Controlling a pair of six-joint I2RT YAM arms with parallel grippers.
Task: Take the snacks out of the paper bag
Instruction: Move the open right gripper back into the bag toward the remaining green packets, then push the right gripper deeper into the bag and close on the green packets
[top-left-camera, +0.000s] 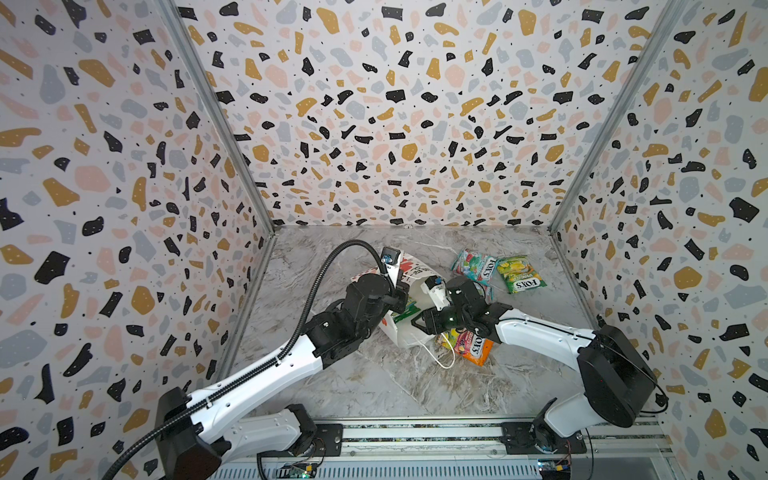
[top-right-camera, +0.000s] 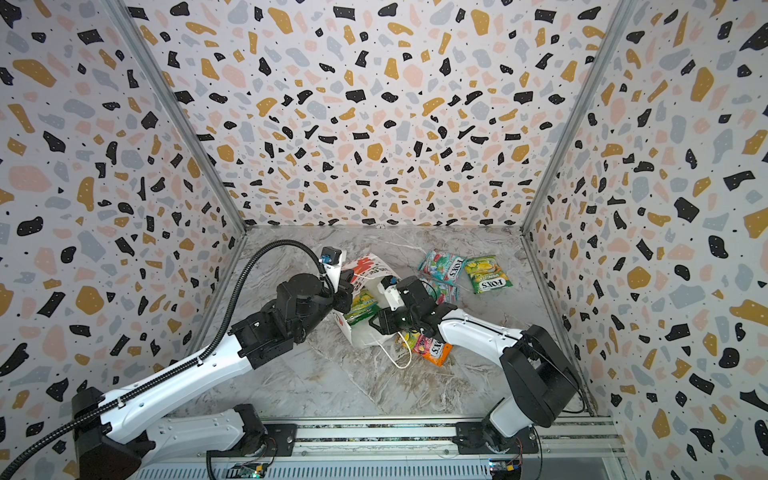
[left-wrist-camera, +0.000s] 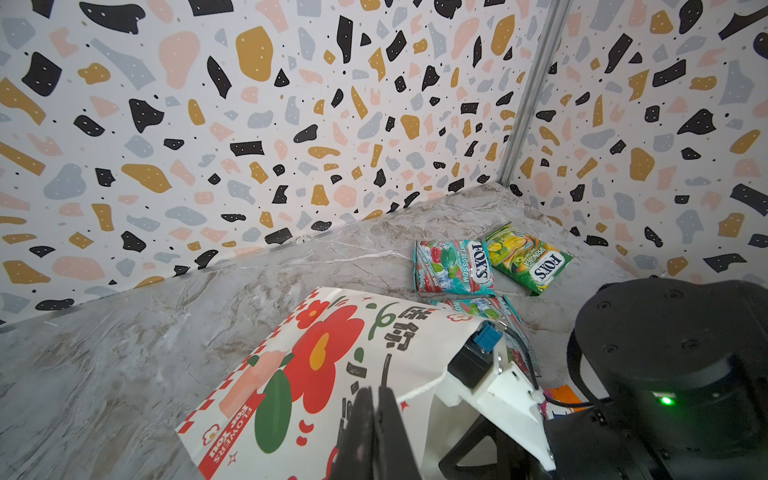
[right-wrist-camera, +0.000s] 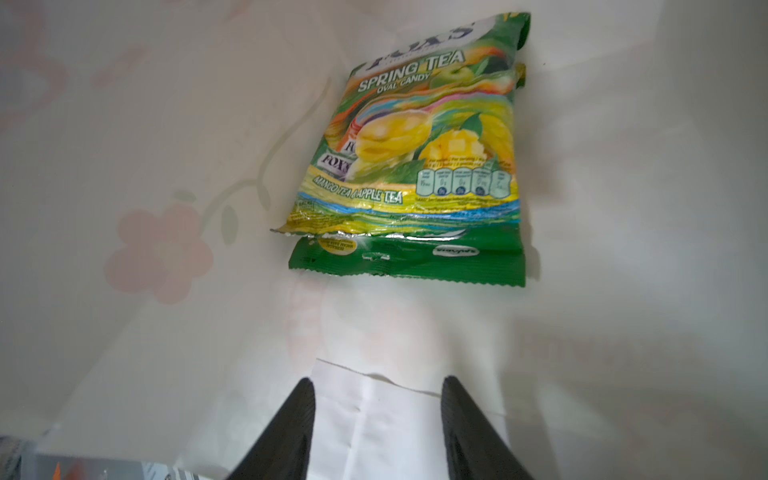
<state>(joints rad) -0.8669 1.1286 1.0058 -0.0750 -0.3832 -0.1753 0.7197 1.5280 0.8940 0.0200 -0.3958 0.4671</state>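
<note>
A: Where's the paper bag (top-left-camera: 401, 334)?

B: Mid desk (top-left-camera: 374, 395), tipped on its side, mouth to the right. Left end effector (left-wrist-camera: 375, 415) is clenched on the bag's rim. Left wrist cam shows that close up. The top views only give its black body at the bag.

A: Right end effector (right-wrist-camera: 380, 415)?

B: Reached into the mouth. In both top views its tips show against the paper. Right wrist cam looks inside: released, fingers (right-wrist-camera: 291, 428) apart, only white paper betw. them, holding nothing.

A: Anything left inside?

B: Yes. Spring Tea pouch (right-wrist-camera: 419, 137) lies flat on the bag's inner wall, ahead of the tips, not touching. A 2nd green edge sticks out under it, prob. another pouch. A top view catches just a sliver of that pouch (top-right-camera: 360, 305) in the mouth.

A: Outside?

B: Far right: teal-red pouch (top-left-camera: 473, 264) w/ yellow-green pouch (top-left-camera: 519, 274) just beside. A 2nd teal pouch (left-wrist-camera: 496, 309) sits nearer, half hidden by the right arm. Orange-pink pouch (top-left-camera: 473, 349) is on the near side, under that arm, by the cord handle (top-left-camera: 440, 359). Right wrist cam shows none of these.
</note>
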